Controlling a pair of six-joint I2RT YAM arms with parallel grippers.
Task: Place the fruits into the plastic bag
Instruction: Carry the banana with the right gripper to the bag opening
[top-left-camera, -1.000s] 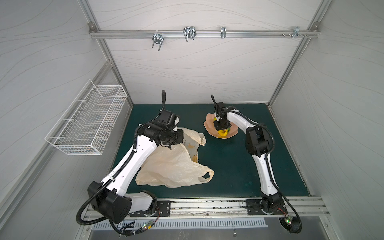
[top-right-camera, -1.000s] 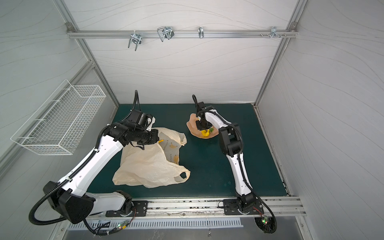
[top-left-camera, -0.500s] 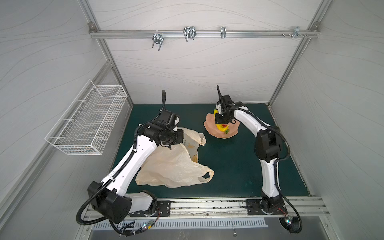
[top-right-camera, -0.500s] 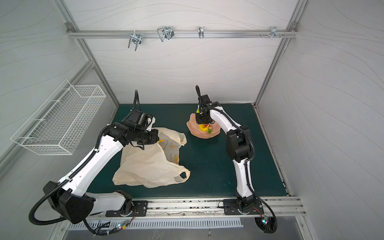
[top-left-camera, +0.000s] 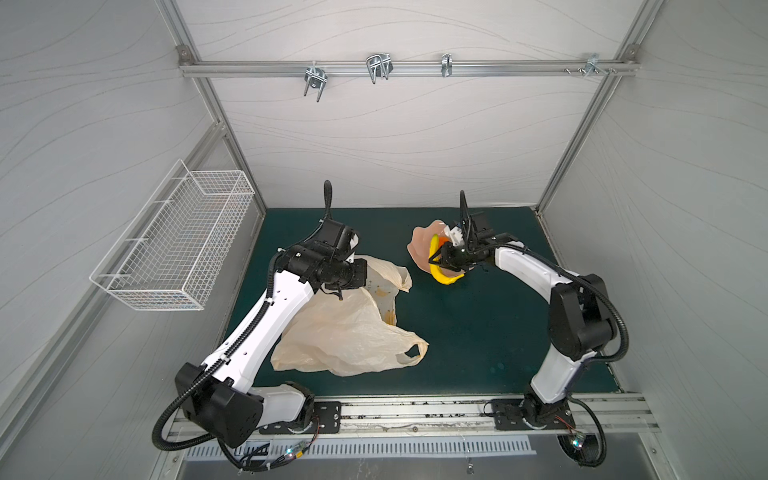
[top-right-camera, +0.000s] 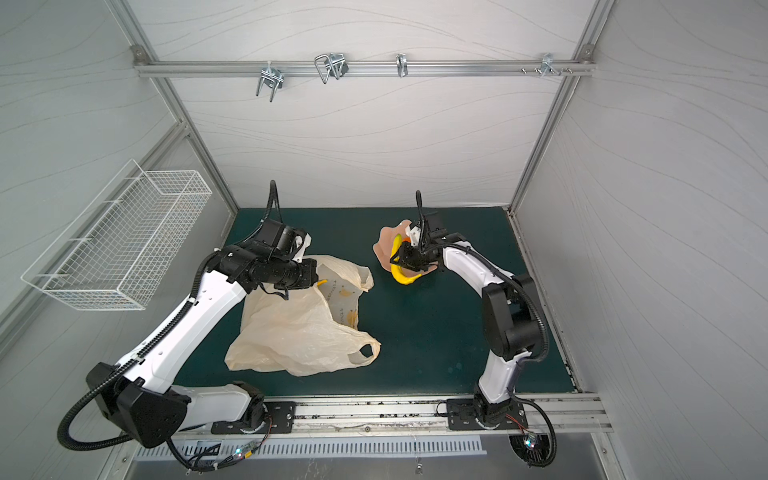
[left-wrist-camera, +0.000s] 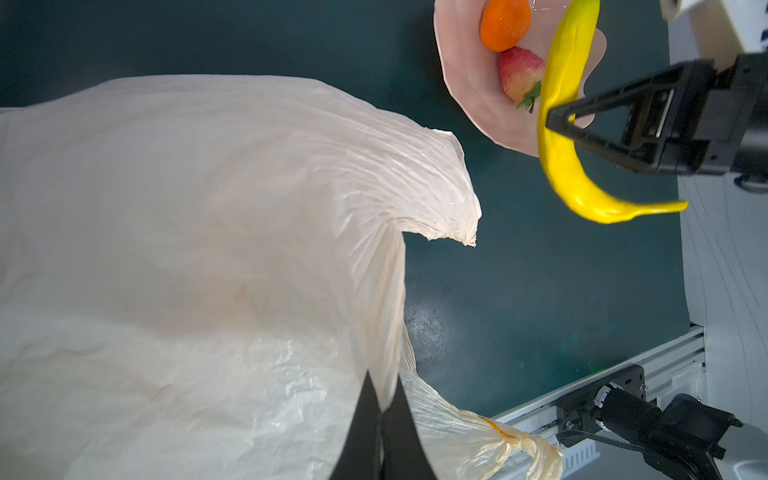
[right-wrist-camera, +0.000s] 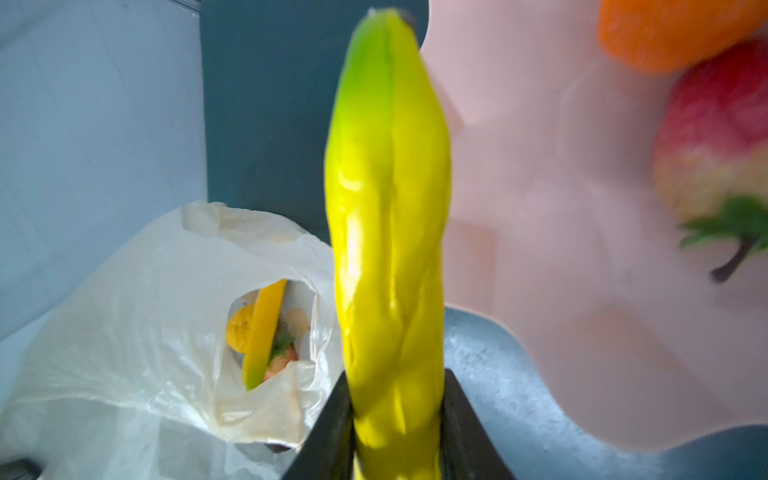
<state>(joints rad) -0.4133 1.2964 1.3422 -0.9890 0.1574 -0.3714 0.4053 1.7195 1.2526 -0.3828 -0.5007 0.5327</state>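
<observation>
My right gripper (top-left-camera: 434, 259) (right-wrist-camera: 397, 395) is shut on a yellow banana (top-left-camera: 439, 272) (right-wrist-camera: 390, 208), held in the air over the near edge of the pink bowl (top-left-camera: 419, 249). An orange (left-wrist-camera: 505, 23) and a strawberry (left-wrist-camera: 519, 72) lie in the bowl. The cream plastic bag (top-left-camera: 345, 332) (top-right-camera: 299, 332) lies on the green mat at the left. My left gripper (left-wrist-camera: 382, 399) (top-left-camera: 340, 294) is shut on the bag's rim and lifts it. Through the mouth in the right wrist view show a second banana (right-wrist-camera: 264, 332), an orange (right-wrist-camera: 239, 332) and a strawberry (right-wrist-camera: 282, 361).
A white wire basket (top-left-camera: 178, 245) hangs on the left wall. A metal rail with hooks (top-left-camera: 378, 68) runs across the back wall. The bag's free loop handle (top-left-camera: 411, 351) lies toward the front, near the aluminium base rail (top-left-camera: 415, 409).
My right gripper has come up out of the bowl with the banana and turned toward the bag. The left arm and the bag have stayed still.
</observation>
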